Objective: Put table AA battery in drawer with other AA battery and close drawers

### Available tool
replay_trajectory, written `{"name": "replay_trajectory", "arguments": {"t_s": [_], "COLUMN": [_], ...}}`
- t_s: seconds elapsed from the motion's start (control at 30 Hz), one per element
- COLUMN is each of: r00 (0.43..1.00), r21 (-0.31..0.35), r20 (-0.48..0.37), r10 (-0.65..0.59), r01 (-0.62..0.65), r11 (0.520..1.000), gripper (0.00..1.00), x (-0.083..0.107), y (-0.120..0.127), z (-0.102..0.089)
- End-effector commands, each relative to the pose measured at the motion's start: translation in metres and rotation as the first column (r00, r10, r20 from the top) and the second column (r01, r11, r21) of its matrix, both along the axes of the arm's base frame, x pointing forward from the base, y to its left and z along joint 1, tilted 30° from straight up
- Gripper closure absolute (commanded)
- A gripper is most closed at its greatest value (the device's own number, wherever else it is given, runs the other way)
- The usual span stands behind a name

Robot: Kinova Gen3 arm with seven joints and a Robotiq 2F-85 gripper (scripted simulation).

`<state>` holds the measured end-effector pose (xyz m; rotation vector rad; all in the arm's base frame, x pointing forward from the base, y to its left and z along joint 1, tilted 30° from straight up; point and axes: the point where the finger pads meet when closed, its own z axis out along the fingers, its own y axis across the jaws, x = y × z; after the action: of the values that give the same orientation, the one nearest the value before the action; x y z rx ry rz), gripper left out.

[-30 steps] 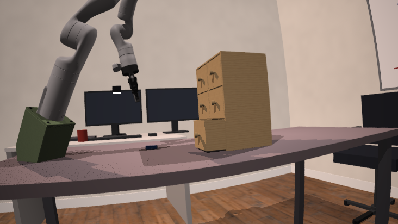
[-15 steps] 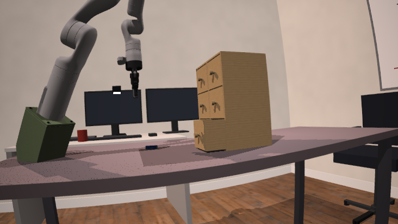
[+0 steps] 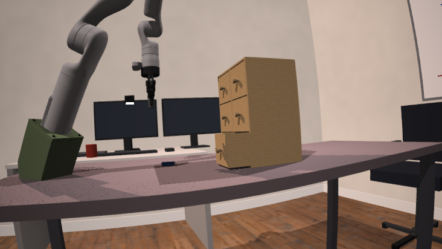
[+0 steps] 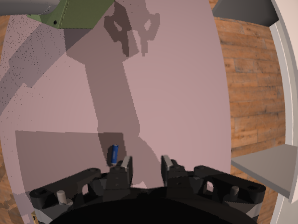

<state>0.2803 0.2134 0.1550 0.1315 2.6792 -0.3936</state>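
Note:
The small cardboard chest (image 3: 258, 112) stands upright on the table, with its knobbed drawer fronts facing left. The two upper rows hold two drawers each and look pushed in. The near bottom drawer (image 3: 223, 150) stands well out of the front. The AA battery (image 3: 168, 164) is small and blue and lies on the table left of the chest. It also shows in the wrist view (image 4: 115, 155), just ahead of my left finger. My gripper (image 3: 150, 103) points straight down high above the table, a little left of the battery. Its fingers stand partly apart with nothing between them.
The arm's green base (image 3: 48, 151) stands at the table's left end. Behind the table a second desk carries two dark monitors (image 3: 156, 119), a keyboard and a red cup (image 3: 91, 150). A black office chair (image 3: 411, 173) stands at the right.

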Motion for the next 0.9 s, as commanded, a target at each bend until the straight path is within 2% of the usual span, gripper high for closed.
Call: {"name": "replay_trajectory", "arguments": {"t_s": [0.0,0.57,0.6,0.87], "r00": [1.000,1.000,1.000,1.000], "r21": [0.002,0.002,0.002,0.002], "r20": [0.001,0.001,0.001,0.001], "r10": [0.000,0.000,0.000,0.000], "r01": [0.000,0.000,0.000,0.000], "r11": [1.000,1.000,1.000,1.000], "gripper": [0.67,0.67,0.00,0.00], "x": [0.0001,0.0001,0.0001,0.0001], "y": [0.0005,0.0005,0.0005,0.0005], "z": [0.0005,0.0005,0.0005,0.0005]}}
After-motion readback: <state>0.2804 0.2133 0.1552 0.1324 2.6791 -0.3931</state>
